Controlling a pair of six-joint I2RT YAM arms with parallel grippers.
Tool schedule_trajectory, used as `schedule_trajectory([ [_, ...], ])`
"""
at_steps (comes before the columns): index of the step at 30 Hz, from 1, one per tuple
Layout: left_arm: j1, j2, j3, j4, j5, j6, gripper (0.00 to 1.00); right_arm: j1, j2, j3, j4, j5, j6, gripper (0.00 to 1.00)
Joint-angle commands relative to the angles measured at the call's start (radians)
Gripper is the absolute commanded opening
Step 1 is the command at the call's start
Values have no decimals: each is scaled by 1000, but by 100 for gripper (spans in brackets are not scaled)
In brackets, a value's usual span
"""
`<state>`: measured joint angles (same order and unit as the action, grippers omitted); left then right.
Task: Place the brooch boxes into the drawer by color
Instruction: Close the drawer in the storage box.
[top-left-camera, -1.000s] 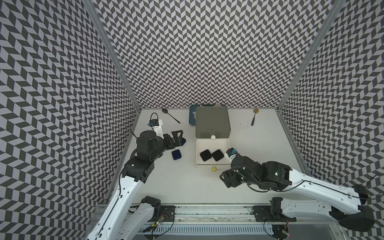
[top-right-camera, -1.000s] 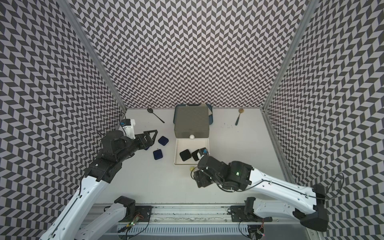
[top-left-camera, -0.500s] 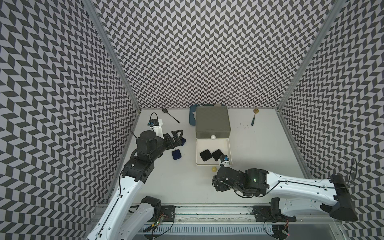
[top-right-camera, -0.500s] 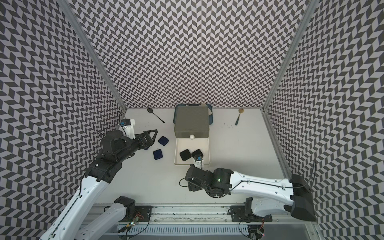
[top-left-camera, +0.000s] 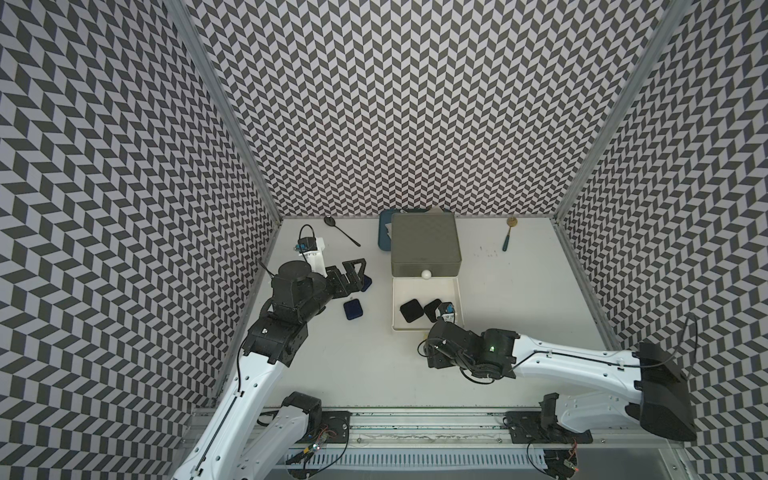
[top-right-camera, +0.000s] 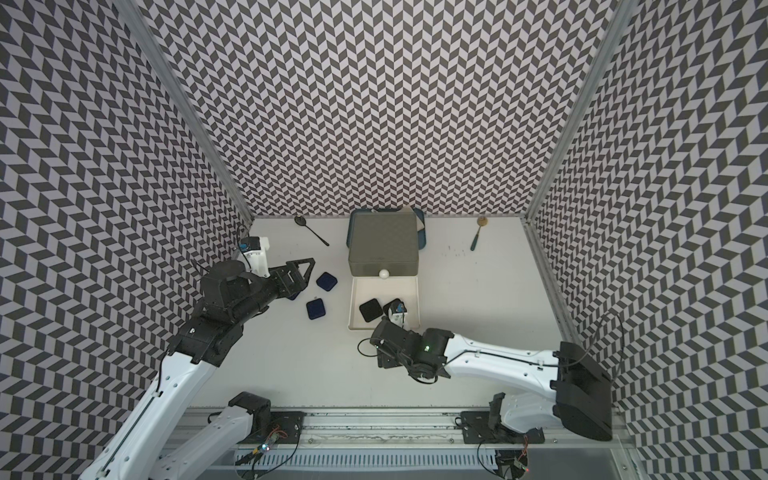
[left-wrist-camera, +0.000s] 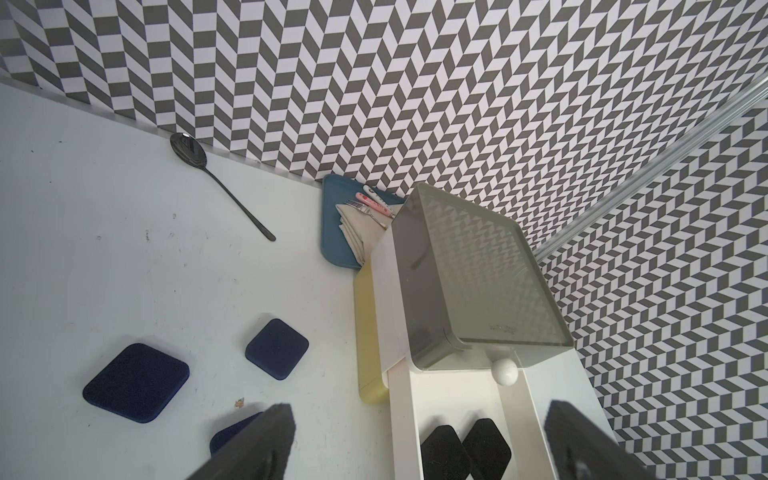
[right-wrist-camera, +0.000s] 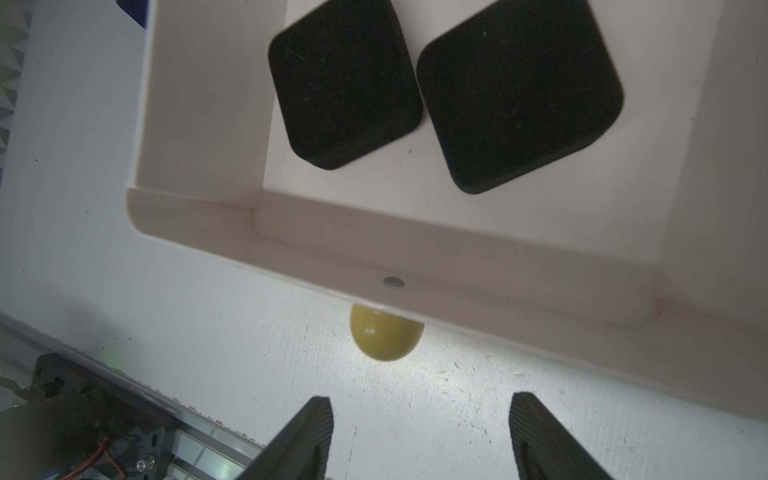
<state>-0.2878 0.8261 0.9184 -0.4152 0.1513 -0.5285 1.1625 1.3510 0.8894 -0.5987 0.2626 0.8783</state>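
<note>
The drawer chest (top-left-camera: 424, 245) has a grey top tier and its white drawer (top-left-camera: 395, 307) pulled out. Two black brooch boxes (right-wrist-camera: 345, 83) (right-wrist-camera: 519, 91) lie side by side in it. My right gripper (right-wrist-camera: 419, 401) is open just in front of the drawer's yellow knob (right-wrist-camera: 386, 336), holding nothing. On the table to the chest's left lie three navy brooch boxes (left-wrist-camera: 136, 379) (left-wrist-camera: 276, 348) (left-wrist-camera: 232, 432). My left gripper (top-left-camera: 353, 270) hangs wide open above them, one finger (left-wrist-camera: 274, 432) hiding part of the nearest box. No red boxes are in view.
A black spoon (top-left-camera: 340, 229) lies at the back left, a gold-and-teal spoon (top-left-camera: 508, 237) at the back right. A dark blue tray (left-wrist-camera: 338, 224) with a napkin and fork sits behind the chest. Patterned walls enclose three sides.
My right arm has swung slightly left, bringing its gripper down before the white drawer's front; its jaws have narrowed a little. The left arm has not moved.
</note>
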Motion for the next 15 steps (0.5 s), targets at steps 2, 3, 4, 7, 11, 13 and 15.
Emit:
schedule_trajectory([
  [2,-4,1,38,-1,0,12,100,-14,20,26,53,-11,-29,71],
  [3,-4,1,40,-2,-2,13,100,-19,18,26,56,-6,-31,71],
  [4,-4,1,42,-4,-2,15,100,-24,15,25,61,-1,-34,70],
  [7,-4,5,45,-7,-5,20,100,-39,11,25,74,-2,-50,69],
  [11,-4,8,43,-7,-6,20,100,-49,32,33,77,-5,-68,68],
  [13,-4,8,40,-4,-6,18,100,-50,47,37,84,-4,-73,68],
  [15,-4,8,38,-4,-5,17,100,-54,58,43,87,-4,-75,67],
])
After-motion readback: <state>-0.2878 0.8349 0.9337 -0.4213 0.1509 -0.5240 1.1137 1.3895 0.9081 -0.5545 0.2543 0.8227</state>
